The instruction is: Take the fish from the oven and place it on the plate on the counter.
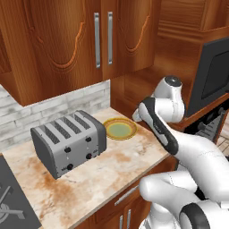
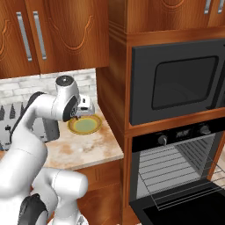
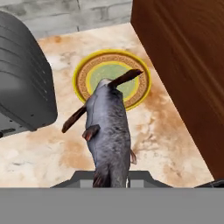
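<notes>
The hand [image 3: 111,181] grips the grey fish [image 3: 108,131] by one end, so the body juts out from the fingers toward the plate [image 3: 82,81]. In the hand view the fish's head lies over the plate's green centre, while the rest of the body is over the bare worktop [image 3: 162,131] at about 6 o'clock from the plate. The fish appears to hang above the surface, not yet resting on it.

The main risk, judging from this, is a release too soon: with only the head end over the plate, the fish could land half on the rim and slide onto the worktop. A grip at one end also leaves the body free to swing or slip, which could spoil the aim.

The space is tight. The toaster [image 3: 22,74] sits at 9 o'clock of the plate and the wooden cabinet wall [image 3: 183,65] at 3 o'clock; a sideways correction could knock either one. In the right base view the oven [image 2: 176,176] stands open with its racks showing, well apart from the plate [image 2: 85,125].
</notes>
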